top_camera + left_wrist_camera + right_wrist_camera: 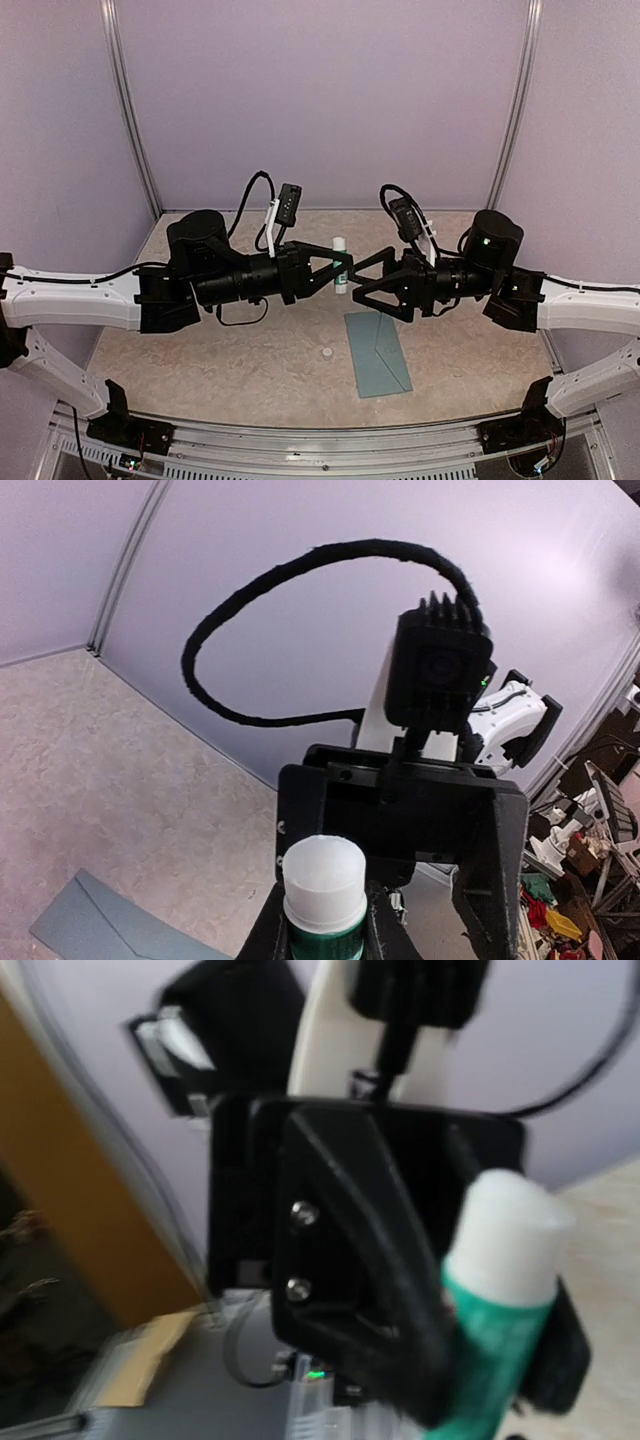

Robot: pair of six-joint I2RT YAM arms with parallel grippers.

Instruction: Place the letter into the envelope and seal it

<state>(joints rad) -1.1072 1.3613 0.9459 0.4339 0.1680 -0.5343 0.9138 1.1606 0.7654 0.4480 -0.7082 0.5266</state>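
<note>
Green glue stick [339, 246] in left gripper [341, 270]; envelope [378, 353] flat

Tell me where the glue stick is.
The glue stick is upright at the top view's centre, clamped in the left gripper, right gripper beside it, teal envelope on the table below it.

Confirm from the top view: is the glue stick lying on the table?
No, the left gripper holds the glue stick upright above the table.

Arms raised, wrists facing; left gripper [341, 268] clamped, right gripper [370, 276] spread wide.
</note>
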